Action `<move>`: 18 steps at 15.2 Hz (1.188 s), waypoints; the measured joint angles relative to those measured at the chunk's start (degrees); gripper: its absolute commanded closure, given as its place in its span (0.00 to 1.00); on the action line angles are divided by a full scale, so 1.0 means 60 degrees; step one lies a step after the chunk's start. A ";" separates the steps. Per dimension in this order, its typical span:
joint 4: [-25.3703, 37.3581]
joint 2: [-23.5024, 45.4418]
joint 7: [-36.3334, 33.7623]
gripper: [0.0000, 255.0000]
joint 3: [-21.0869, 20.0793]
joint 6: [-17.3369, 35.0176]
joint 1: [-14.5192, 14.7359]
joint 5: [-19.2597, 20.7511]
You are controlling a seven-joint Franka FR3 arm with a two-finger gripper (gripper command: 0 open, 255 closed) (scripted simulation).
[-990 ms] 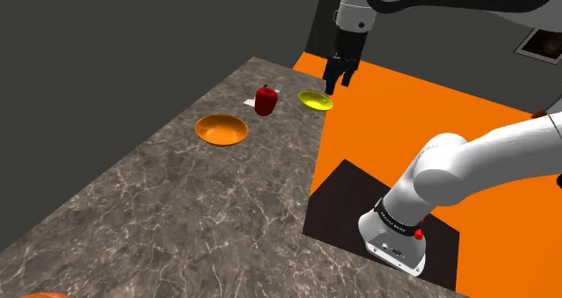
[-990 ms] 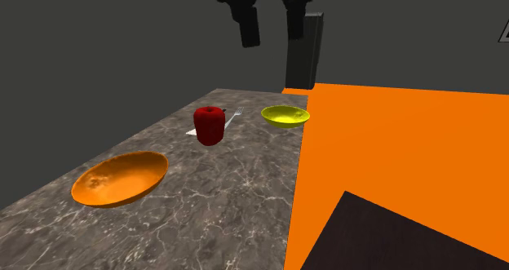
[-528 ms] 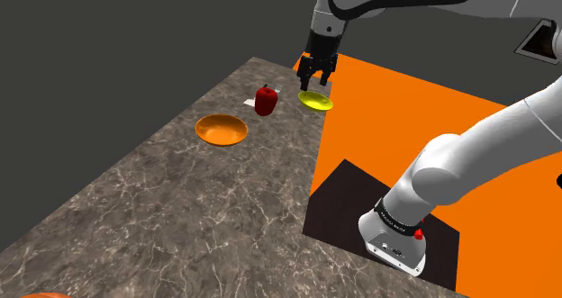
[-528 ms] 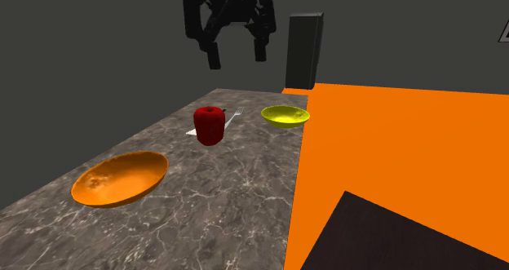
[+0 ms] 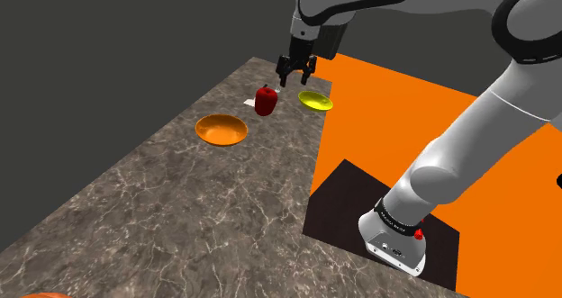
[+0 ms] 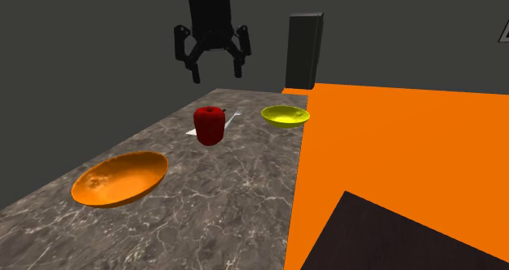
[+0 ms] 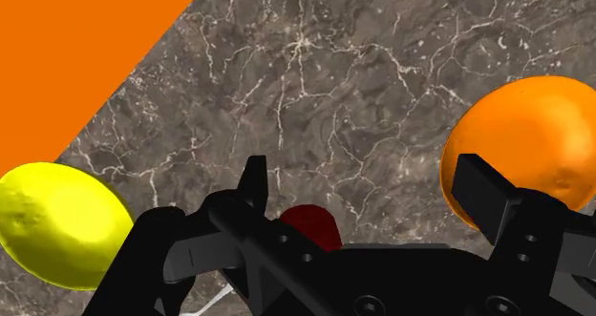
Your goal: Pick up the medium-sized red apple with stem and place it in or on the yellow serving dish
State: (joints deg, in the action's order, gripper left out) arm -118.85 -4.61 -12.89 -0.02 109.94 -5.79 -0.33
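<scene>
Roughly beneath spread claw (image 6: pixel 217 76): apple (image 6: pixel 209 126)

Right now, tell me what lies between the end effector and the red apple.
Nothing. In the second exterior view the open end effector hangs above the red apple with bare air between them.

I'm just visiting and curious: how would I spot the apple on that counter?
Start at the dark veined stone counter and look to its far end, below the hanging black tool. There, between a wide orange bowl and a small yellow dish, stands the apple. It is the only deep red, upright, rounded thing beside those shallow open dishes.
</scene>
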 measured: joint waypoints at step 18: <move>0.5347 0.5500 -0.1020 0.00 0.0567 0.0607 -0.0774 -0.0879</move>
State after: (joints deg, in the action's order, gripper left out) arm -86.77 28.39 -19.01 3.38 113.58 -10.44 -5.61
